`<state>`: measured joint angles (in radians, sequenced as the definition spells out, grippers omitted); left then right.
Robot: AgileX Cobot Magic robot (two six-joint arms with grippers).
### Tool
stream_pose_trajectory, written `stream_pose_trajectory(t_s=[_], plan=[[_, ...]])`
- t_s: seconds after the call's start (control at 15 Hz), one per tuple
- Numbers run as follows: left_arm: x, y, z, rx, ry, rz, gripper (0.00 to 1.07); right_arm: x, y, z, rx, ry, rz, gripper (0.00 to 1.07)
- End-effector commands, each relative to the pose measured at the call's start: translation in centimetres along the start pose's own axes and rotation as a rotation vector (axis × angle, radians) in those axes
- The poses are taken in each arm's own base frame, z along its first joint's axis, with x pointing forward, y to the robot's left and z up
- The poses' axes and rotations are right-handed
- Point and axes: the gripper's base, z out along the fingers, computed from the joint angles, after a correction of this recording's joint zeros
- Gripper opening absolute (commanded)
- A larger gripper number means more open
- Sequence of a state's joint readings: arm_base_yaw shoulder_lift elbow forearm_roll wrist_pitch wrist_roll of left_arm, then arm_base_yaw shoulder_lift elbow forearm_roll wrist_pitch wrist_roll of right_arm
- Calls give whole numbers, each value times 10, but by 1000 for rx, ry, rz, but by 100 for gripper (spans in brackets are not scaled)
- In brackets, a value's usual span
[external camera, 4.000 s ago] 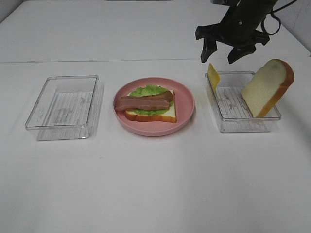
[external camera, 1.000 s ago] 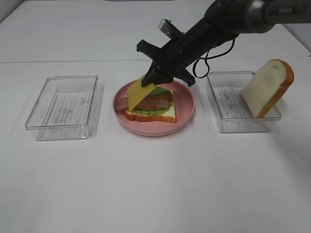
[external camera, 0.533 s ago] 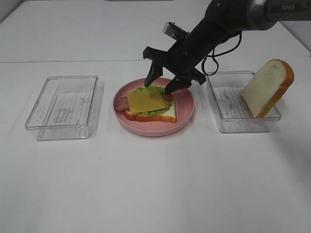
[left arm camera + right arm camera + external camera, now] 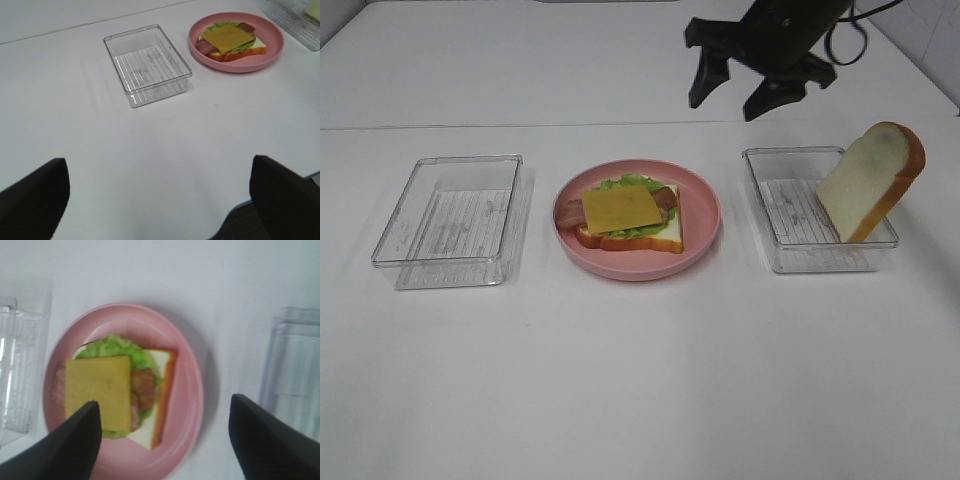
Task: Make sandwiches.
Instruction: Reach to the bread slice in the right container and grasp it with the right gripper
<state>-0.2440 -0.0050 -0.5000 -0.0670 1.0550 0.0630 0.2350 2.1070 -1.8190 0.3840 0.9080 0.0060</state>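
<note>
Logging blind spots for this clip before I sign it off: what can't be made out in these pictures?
- Bacon and lettuce: mostly hidden under the cheese slice in every view.
- Bread slice in the right tray: the exterior view shows one face only; cut off by the frame edge in the left wrist view.
- Left gripper: only dark finger ends show; arm unseen.
- Right wrist view: blurred, trays cropped.

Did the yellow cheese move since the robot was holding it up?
Yes. The cheese slice dropped from its tilted spot and now lies flat on the bacon, inside the pink plate.
</note>
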Motion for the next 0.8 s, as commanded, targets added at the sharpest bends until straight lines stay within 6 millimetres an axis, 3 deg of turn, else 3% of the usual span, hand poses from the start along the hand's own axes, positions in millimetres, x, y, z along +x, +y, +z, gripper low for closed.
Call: stream_pose_trajectory(t_s=[0.07, 0.27, 0.4, 0.53, 0.8], plan=[[1, 0, -3, 4, -31, 0, 92, -5, -30, -40, 87, -33, 24, 68], [1, 0, -3, 4, -31, 0, 92, -6, -73, -82, 185, -63, 83, 68], [1, 0, -3, 4, -31, 0, 92, -3, -97, -92, 214, -46, 131, 68], [1, 0, -3, 4, -31, 0, 92, 3, -127, -97, 243, 12, 201, 68], [1, 0, -3, 4, -31, 0, 92, 5, -140, -85, 272, 54, 206, 68]])
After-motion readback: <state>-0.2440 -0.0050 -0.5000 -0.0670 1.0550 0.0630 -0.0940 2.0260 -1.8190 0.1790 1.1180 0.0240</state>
